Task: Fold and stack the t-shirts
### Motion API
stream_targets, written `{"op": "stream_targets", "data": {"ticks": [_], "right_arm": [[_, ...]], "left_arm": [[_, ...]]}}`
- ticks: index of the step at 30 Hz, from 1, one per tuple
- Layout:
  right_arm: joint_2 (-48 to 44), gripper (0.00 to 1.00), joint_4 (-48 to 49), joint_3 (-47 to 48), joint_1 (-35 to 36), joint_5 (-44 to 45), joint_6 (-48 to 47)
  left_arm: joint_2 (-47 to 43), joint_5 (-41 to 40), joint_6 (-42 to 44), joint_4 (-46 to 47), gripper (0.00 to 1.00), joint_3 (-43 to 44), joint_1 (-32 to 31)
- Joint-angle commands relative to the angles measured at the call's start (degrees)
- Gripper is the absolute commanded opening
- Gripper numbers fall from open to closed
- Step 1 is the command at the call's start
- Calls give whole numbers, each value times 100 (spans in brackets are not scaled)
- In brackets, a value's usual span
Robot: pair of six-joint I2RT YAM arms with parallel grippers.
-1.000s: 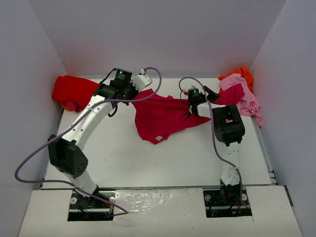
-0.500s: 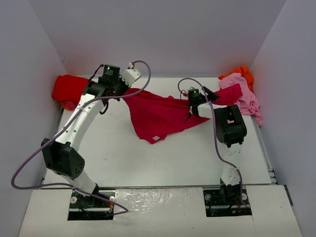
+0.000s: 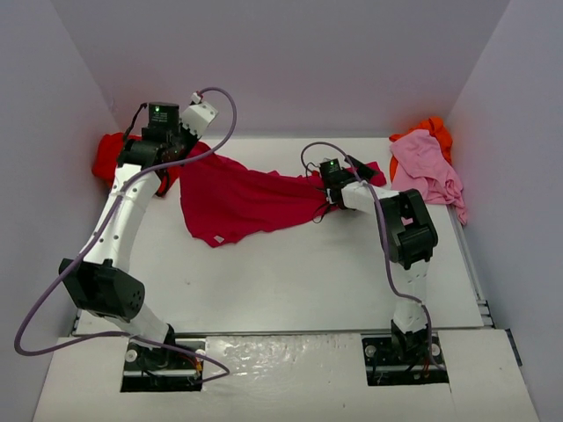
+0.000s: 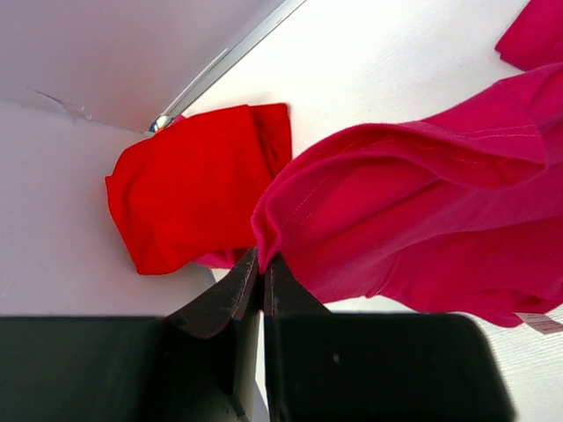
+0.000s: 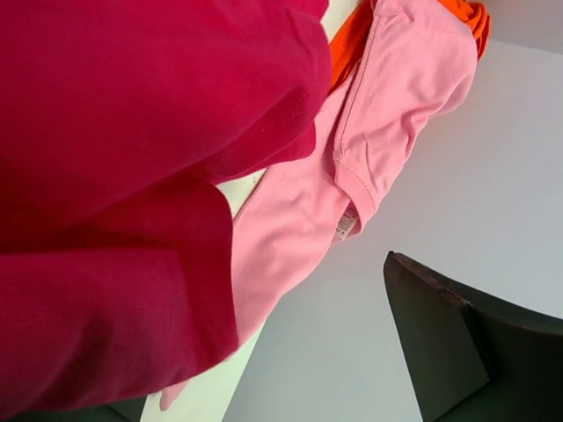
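Crimson t-shirt point(image 3: 246, 198), lying across the far half of the table point(image 3: 290, 281), is pinched at one edge by the clenched left gripper point(image 4: 261, 257); the right gripper point(image 3: 324, 200) is released. Even, low tension is advised for flattening.

At bottom centre the left gripper point(image 4: 261, 264) has its jaws pinched together on a hem fold of the crimson-magenta shirt point(image 4: 413, 211), which billows across the right half. The bright red shirt point(image 4: 193, 185) lies bunched at centre left on the white surface point(image 4: 387, 61), touching the wall point(image 4: 53, 220).
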Motion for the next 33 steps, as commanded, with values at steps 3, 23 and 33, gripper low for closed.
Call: {"op": "stream_targets", "data": {"ticks": [3,23,33], "right_arm": [[75,57,-87,154,-256,-193,199],[-306,72,-659,106,55,-1342,291],[-482,71,-1500,660,20,-2208,265]], "left_arm": [[-360,-39,42,145,0,210,37],[-339,19,25,195,0,135,28],[-342,97,42,181,0,94,37]]}}
